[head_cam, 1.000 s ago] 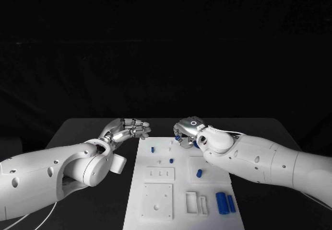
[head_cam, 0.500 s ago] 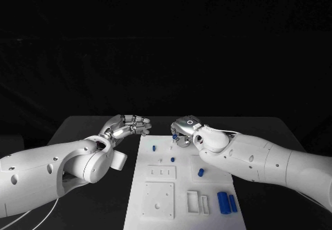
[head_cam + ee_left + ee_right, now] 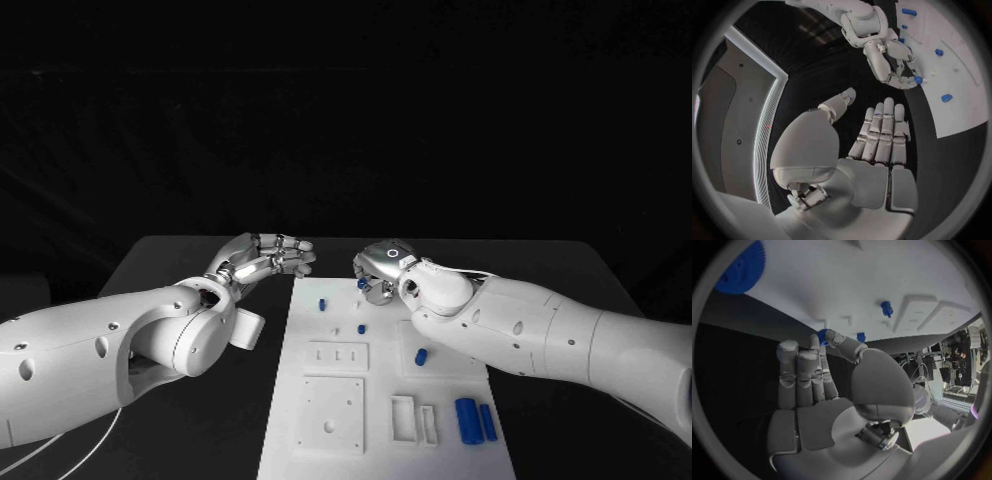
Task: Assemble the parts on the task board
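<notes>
Blue part in right hand: a small toothed blue part (image 3: 822, 335) sits pinched at the fingertips of the right hand (image 3: 387, 270), held just above the far edge of the task board (image 3: 450, 432).
Right hand, change: over the last second it has drifted slightly toward 11 o'clock, carrying the part with it; the grip looks unchanged.
Left hand, change: the left hand (image 3: 268, 257) has stayed where it was, off the board's left edge; its fingers are spread and it holds nothing.
Meaning for the task: judged as transport, not insertion; the held part is not yet seated, and the left hand appears to be waiting.
Parts on the board: small blue pieces stand at the far end, one (image 3: 323, 302) at about 10 o'clock of the board's middle and another (image 3: 361, 327) nearer centre; a blue peg (image 3: 420, 355) stands at mid-board; two blue cylinders (image 3: 464, 420) lie side by side at 5 o'clock. None of these has moved.
Board fixtures: white raised blocks and a slotted frame (image 3: 410, 420) occupy the near half.
Worktop: black, matt worktop (image 3: 577, 262), the white board lying lengthwise down its middle.
Room: dark backdrop behind the worktop; no detail can be made out.
</notes>
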